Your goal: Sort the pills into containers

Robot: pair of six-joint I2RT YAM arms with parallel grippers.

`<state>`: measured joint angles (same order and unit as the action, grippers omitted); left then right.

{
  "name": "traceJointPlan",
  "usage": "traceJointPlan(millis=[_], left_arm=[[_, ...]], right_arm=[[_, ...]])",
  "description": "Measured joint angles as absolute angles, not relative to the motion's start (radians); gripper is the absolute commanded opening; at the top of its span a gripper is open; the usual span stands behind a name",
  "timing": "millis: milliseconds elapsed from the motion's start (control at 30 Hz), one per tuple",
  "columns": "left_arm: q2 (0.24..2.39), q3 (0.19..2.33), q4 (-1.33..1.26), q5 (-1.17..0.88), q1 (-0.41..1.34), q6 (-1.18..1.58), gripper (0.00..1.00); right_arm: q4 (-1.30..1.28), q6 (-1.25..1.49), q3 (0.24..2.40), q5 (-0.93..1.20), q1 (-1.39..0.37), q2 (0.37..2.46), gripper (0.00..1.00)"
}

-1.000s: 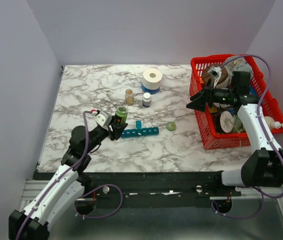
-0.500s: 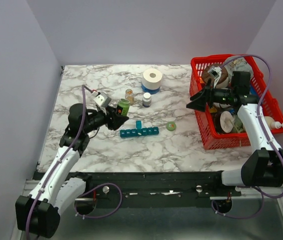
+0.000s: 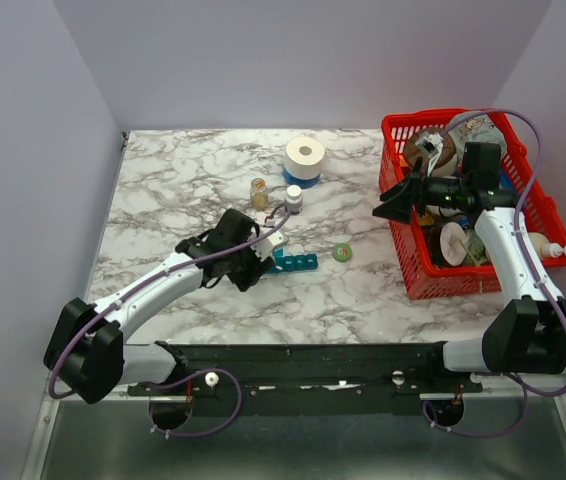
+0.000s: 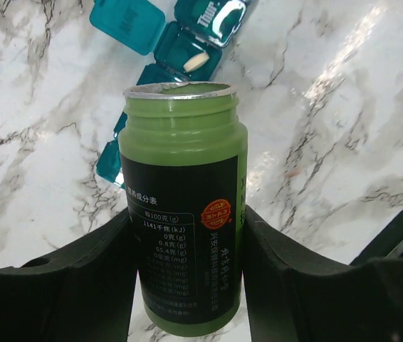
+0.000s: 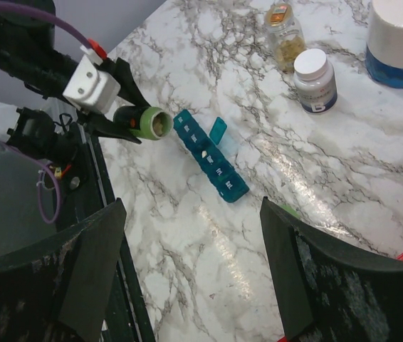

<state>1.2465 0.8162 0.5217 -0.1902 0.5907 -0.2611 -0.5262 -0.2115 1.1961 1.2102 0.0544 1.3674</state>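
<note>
1. Marble table [image 3: 163,180] spreads below us.
2. Right gripper [image 3: 385,208] gapes wide and empty at 3 o'clock.
3. Left gripper [image 4: 184,242] clamps the tipped bottle [image 4: 182,214].
4. Organizer [image 3: 301,262] lies mid-table, at that gripper's 3 o'clock. We judge pouring comes next, with the mouth over an open cell.
5. One pill [image 4: 196,60] sits inside.

Marble-patterned table [image 3: 163,180] between plain lavender walls [image 3: 313,60]

Long teal plastic pill box [image 3: 301,262]: from above, its left end is hidden under the left gripper [image 3: 253,265].
Round green plastic bottle [image 4: 184,214]: the left wrist view shows it down to its bottom, and it covers part of the pill box.
Inside the bottle: too small to tell.
Big white roll [image 5: 401,32]: cut off at the right wrist view's corner.
Red mesh plastic basket [image 3: 453,283]: the things inside are a jumble, too small to name.
</note>
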Motion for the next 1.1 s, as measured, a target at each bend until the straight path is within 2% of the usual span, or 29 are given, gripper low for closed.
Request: traceJointPlan(millis=[200, 367, 1100], left_arm=[[1.361, 0.892, 0.603, 0.019, 0.694, -0.340, 0.00], [1.456, 0.965, 0.641, 0.113, 0.736, -0.385, 0.00], [1.666, 1.120, 0.733, 0.279, 0.839, -0.460, 0.00]], right_arm=[[-0.527, -0.212, 1.196, 1.211, 0.054, 1.368, 0.86], [-0.527, -0.212, 1.196, 1.213, 0.054, 1.368, 0.86], [-0.542, -0.226, 1.200, 1.214, 0.057, 1.368, 0.86]])
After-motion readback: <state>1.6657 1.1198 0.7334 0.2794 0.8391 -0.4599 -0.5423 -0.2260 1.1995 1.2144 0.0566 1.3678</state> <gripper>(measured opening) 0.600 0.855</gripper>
